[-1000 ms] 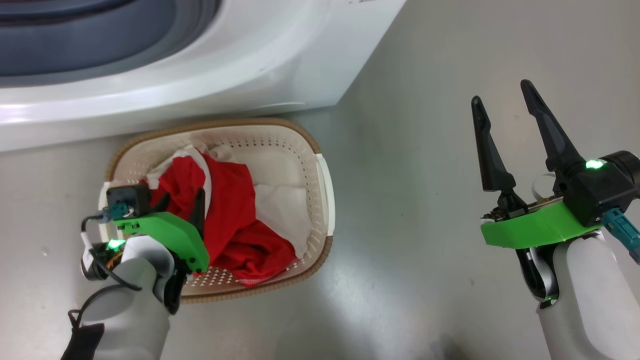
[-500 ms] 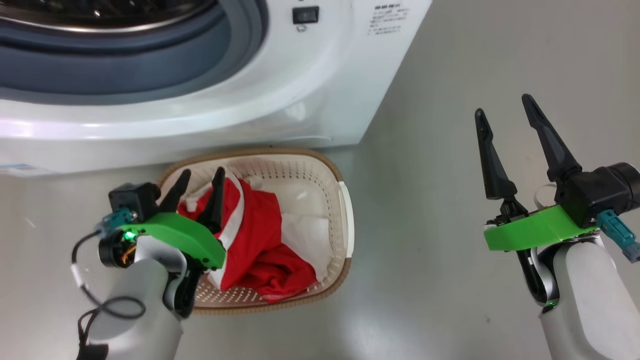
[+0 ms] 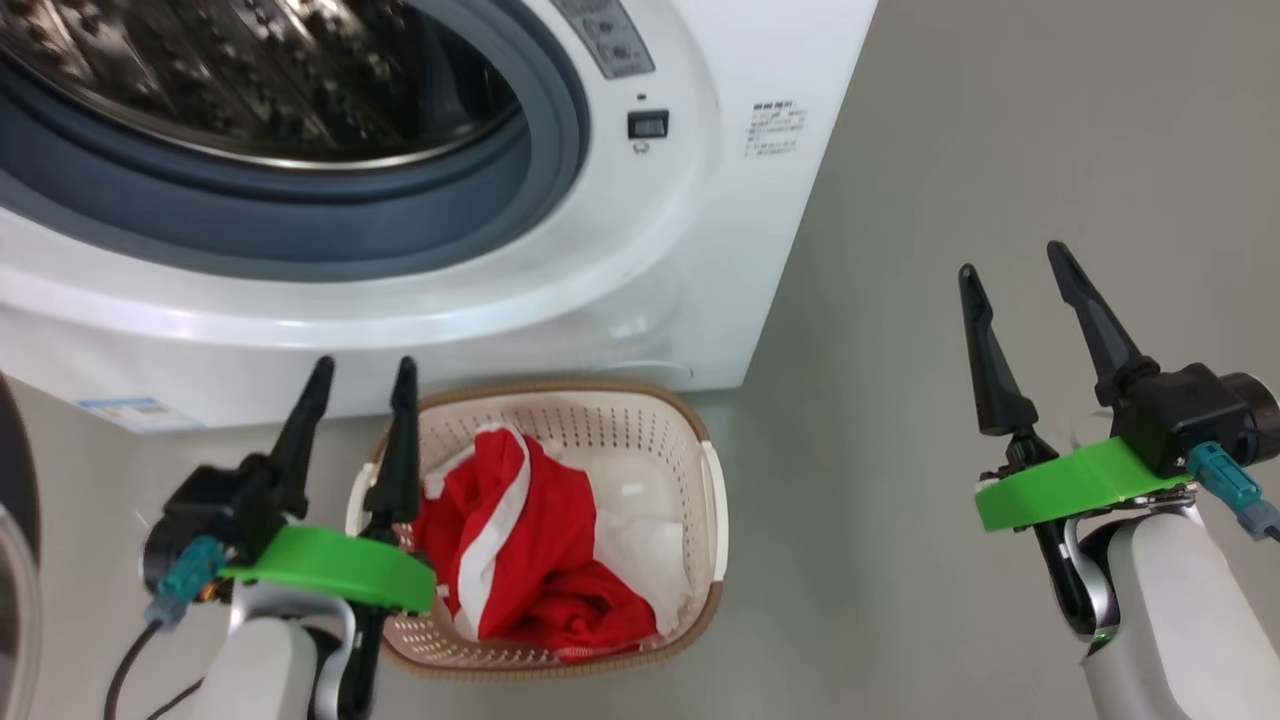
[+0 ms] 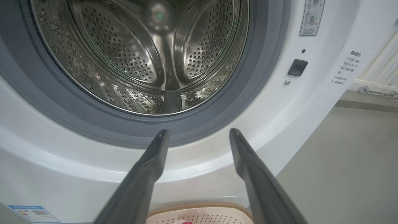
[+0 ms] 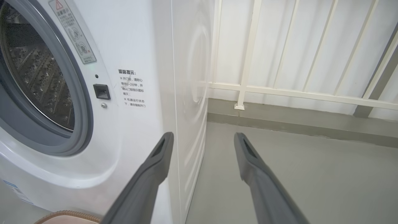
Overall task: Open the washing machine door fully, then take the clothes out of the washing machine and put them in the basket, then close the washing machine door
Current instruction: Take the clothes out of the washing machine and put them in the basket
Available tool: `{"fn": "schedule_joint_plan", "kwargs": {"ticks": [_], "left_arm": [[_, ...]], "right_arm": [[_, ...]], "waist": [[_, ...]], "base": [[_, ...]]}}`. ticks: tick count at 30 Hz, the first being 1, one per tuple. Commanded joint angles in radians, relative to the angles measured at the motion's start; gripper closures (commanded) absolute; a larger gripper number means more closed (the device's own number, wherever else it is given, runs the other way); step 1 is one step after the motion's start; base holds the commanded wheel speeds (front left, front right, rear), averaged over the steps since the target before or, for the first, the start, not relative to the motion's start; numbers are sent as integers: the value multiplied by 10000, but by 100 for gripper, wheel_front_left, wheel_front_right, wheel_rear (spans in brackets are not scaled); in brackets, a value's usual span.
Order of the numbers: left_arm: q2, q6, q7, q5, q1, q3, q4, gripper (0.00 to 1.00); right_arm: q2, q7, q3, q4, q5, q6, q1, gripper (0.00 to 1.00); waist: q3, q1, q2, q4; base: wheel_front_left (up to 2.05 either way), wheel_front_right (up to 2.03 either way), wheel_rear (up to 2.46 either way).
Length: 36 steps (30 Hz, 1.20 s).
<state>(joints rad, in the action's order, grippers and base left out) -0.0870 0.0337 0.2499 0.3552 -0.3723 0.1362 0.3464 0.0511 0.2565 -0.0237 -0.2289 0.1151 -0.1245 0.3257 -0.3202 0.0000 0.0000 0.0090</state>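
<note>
The washing machine (image 3: 720, 250) stands open, its steel drum (image 4: 149, 56) showing nothing inside. The door's black rim (image 3: 12, 470) shows at the far left edge of the head view. On the floor in front sits the basket (image 3: 600, 388) with the red and white clothes (image 3: 520, 560) heaped in it. My left gripper (image 3: 363, 368) is open with nothing between its fingers, just left of the basket and above its rim, pointing at the drum opening (image 4: 199, 132). My right gripper (image 3: 1010, 262) hangs open over bare floor to the right, facing the machine's right corner (image 5: 202, 137).
A blue label sticker (image 3: 130, 410) marks the machine's lower front. The door latch slot (image 3: 647, 124) sits right of the grey rubber ring (image 3: 520, 200). A white railing (image 5: 279, 90) runs along the wall behind the machine. Grey floor (image 3: 900, 500) spreads to the right.
The head camera has tilted up, bringing the drum into view. My left gripper has lifted off the clothes and out of the basket, moving to its left side. The clothes stay in the basket.
</note>
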Motion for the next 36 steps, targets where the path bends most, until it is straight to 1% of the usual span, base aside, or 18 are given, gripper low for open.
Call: {"fn": "schedule_joint_plan", "kwargs": {"ticks": [1, 7, 10, 13, 24, 36], "left_arm": [[-199, -101, 117, -170, 263, -435, -412, 0], [-262, -329, 117, -477, 970, -739, -1113, 0], [-422, -545, 118, -827, 1261, -807, -1472, 0], [-450, -706, 118, -1035, 1580, -803, -1806, 0], [-608, -886, -74, -877, 2569, -955, -2361, 0], [-738, -1036, -254, -714, 3282, -1047, -2575, 0]], "right_arm": [[-9, 53, 231, 201, -11, -62, -203, 0], [-9, 53, 418, 172, -76, -62, -334, 0], [-9, 53, 391, 160, -135, -62, -464, 0], [-9, 53, 316, 178, -267, -62, -630, 0], [-9, 53, -32, 426, -365, -62, -1507, 0], [-9, 53, -185, 861, -259, -62, -2293, 0]], "waist": [[576, 0, 0, 91], [1238, 0, 0, 92], [1532, 0, 0, 111], [1788, 0, 0, 144], [2550, 0, 0, 80], [3125, 0, 0, -70]], "base": [[0, 0, 0], [0, 0, 0], [0, 0, 0], [0, 0, 0], [0, 0, 0], [0, 0, 0]]}}
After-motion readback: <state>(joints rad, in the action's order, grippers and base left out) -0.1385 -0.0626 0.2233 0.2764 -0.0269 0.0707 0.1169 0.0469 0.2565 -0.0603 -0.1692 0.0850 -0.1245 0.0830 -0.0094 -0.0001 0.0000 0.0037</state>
